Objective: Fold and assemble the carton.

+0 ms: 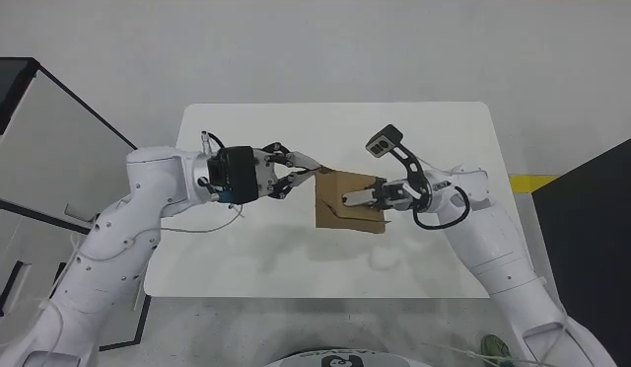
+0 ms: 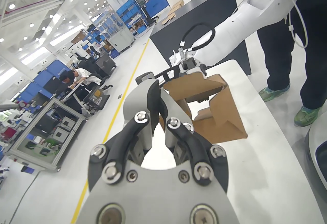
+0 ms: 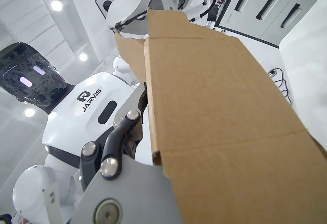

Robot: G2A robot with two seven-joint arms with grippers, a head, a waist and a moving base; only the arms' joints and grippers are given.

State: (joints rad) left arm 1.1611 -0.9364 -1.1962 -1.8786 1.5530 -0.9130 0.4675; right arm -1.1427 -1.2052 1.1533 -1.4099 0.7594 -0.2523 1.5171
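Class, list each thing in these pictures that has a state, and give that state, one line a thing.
carton: partly folded, flaps not yet closed, held by both hands.
left hand: shut on a flap at the carton's corner.
right hand: shut on a carton wall.

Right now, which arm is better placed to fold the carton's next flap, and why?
Left, probably. The left gripper pinches an end flap of the carton and could swing it. The right gripper clamps the carton's body, so it better serves as the anchor.
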